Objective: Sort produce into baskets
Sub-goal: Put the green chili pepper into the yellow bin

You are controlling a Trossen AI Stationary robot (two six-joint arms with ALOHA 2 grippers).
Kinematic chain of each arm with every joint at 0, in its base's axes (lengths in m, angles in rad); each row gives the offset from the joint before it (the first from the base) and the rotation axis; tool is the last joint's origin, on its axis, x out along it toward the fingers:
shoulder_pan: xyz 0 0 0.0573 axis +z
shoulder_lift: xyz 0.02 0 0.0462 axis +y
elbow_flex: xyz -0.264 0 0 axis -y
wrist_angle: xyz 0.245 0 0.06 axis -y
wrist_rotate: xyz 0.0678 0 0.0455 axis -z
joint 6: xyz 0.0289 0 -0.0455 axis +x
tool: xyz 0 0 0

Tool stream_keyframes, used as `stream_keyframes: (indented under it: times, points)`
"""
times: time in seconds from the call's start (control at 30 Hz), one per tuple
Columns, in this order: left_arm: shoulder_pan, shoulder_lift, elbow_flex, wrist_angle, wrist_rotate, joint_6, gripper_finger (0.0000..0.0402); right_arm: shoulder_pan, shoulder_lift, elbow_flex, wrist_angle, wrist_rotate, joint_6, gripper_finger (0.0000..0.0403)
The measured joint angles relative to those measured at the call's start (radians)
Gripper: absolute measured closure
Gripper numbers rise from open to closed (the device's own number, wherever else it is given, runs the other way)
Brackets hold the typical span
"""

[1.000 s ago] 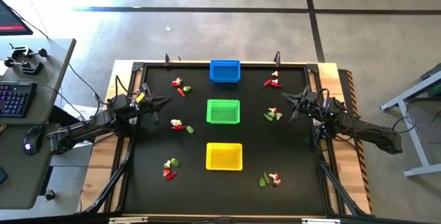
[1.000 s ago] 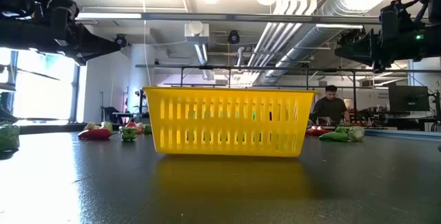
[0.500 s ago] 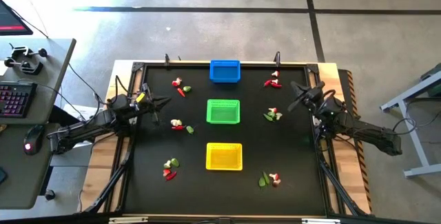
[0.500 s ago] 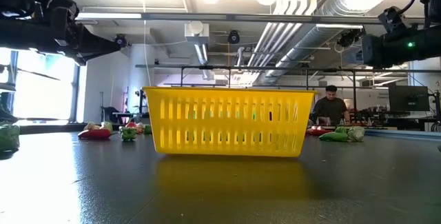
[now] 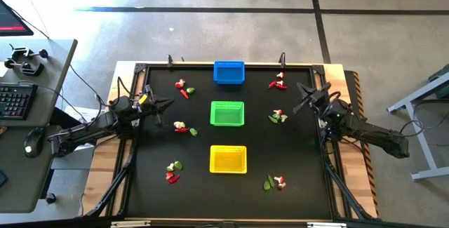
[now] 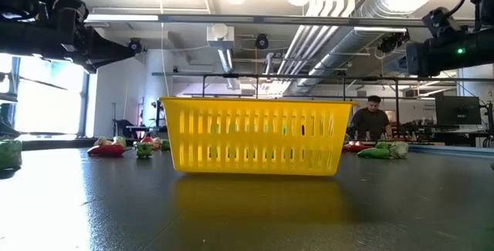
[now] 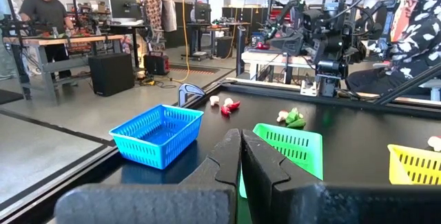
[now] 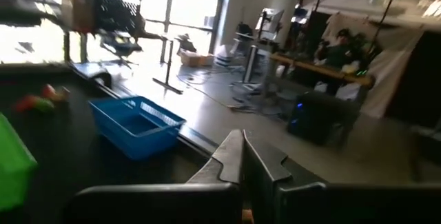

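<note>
**Both arms poised at the desk sides, jaws pressed together, produce unsorted**

Three baskets stand in a row down the middle of the black desk (image 5: 147, 186): the blue basket (image 5: 229, 72) at the far edge, the green basket (image 5: 227, 114) at the centre, the yellow basket (image 5: 228, 159) nearest the near edge. All three look empty from above.

The produce lies in six small clusters of red chillies, green leafy bits and white-and-red mushroom pieces. Three sit toward the left edge: one cluster (image 5: 184, 87) near the far left corner, one (image 5: 182, 127) just left of the green basket, one (image 5: 173, 172) left of the yellow basket. Three sit toward the right edge: one cluster (image 5: 278, 83) near the far right corner, one (image 5: 278, 117) right of the green basket, one (image 5: 275, 182) right of the yellow basket.

The left gripper (image 5: 168, 104) hovers over the left part of the desk, jaws pressed together and holding nothing. The right gripper (image 5: 297, 108) hangs near the right edge, just beside the middle right cluster, jaws likewise together and empty.

A person (image 6: 372, 120) stands in the room beyond.
</note>
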Motion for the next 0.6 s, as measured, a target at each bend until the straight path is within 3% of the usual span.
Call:
stream_keyframes:
  times: [0.13,0.37,0.6]
  points:
    - [0.0,0.0,0.0,0.0,0.0,0.0,0.0401,0.0,0.0,0.0,0.005,-0.021,0.114,0.0403]
    - [0.0,0.0,0.0,0.0,0.0,0.0,0.0401,-0.001,-0.001,0.0,0.044,-0.021,0.02,0.0403]
    - [0.0,0.0,0.0,0.0,0.0,0.0,0.0401,-0.001,-0.002,0.001,0.114,-0.017,0.199,0.0403]
